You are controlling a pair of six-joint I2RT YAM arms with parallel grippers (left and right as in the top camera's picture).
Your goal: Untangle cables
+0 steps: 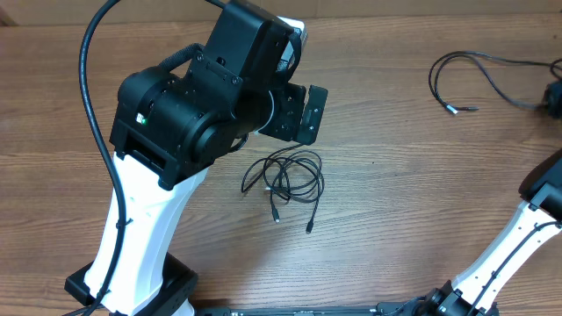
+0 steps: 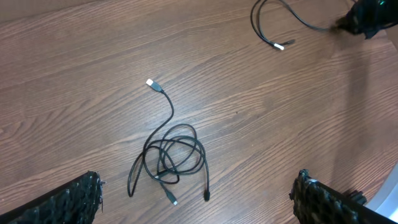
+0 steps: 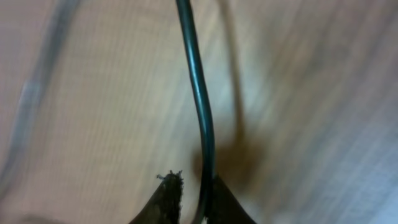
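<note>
A knot of thin black cables [image 1: 283, 175] lies mid-table, its loops overlapping and plug tips pointing toward the front; in the left wrist view the cables [image 2: 174, 155] sit below my left gripper [image 2: 198, 182], which hangs above them wide open and empty. One separate cable [image 1: 457, 77] curls at the far right. My right gripper [image 1: 553, 95] is at the end of that cable [image 3: 200, 106], which runs between the nearly closed fingers [image 3: 168, 198]; it is not shut on the cable.
The left arm's bulky black housing [image 1: 189, 110] covers the table's left centre in the overhead view. The right arm's white link [image 1: 518, 241] crosses the front right corner. Bare wood lies between the knot and the separate cable.
</note>
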